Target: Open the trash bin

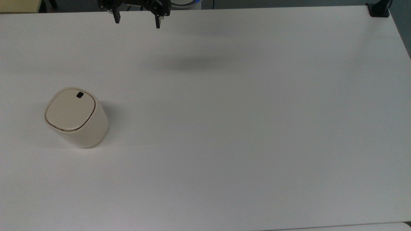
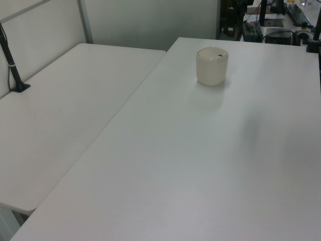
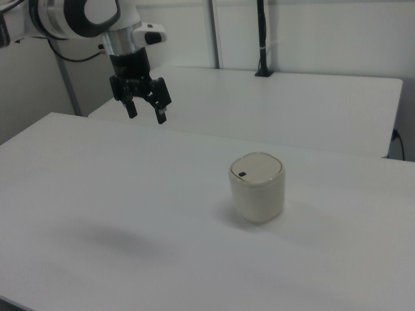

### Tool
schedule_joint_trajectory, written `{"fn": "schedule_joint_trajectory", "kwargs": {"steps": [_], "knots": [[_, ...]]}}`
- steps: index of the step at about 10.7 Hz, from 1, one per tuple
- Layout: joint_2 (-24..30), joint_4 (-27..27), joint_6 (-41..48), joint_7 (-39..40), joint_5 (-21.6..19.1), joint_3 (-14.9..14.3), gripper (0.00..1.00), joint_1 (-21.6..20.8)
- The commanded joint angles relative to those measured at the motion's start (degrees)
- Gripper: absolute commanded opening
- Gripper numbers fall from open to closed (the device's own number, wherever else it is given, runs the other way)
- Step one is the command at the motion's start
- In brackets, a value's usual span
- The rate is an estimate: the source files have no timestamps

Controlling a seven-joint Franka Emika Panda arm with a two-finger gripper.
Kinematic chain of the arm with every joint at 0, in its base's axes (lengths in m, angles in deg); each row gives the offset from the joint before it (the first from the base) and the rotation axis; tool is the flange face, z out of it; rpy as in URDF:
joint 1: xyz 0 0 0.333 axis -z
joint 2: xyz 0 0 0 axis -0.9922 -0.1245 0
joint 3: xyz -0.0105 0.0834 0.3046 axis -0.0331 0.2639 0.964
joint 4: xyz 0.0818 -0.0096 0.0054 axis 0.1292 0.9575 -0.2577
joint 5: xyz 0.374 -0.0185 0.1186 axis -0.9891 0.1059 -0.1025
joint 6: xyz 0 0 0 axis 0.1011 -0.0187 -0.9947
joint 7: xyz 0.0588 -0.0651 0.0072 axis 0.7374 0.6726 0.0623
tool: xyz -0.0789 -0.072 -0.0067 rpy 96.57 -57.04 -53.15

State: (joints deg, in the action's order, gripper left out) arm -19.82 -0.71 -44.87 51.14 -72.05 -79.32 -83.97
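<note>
Hovering high with fingers apart, the claw hangs well apart from the lid-closed trash bin.

White table beside a second table; black clamp at its corner.

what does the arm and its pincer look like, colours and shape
The arm is glossy white with rounded segments and black joint rings. Its wrist narrows to a black pincer with two slim black fingers, one tipped with a small pale pad.
</note>
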Motion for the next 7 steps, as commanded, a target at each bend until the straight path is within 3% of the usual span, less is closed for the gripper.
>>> {"fn": "schedule_joint_trajectory", "kwargs": {"steps": [1,7], "knots": [[1.5,1.8,-0.9,0.7,-1.0,-0.2,1.00,-0.1],[1.8,1.8,-0.3,0.6,-0.9,-0.3,1.00,0.1]]}}
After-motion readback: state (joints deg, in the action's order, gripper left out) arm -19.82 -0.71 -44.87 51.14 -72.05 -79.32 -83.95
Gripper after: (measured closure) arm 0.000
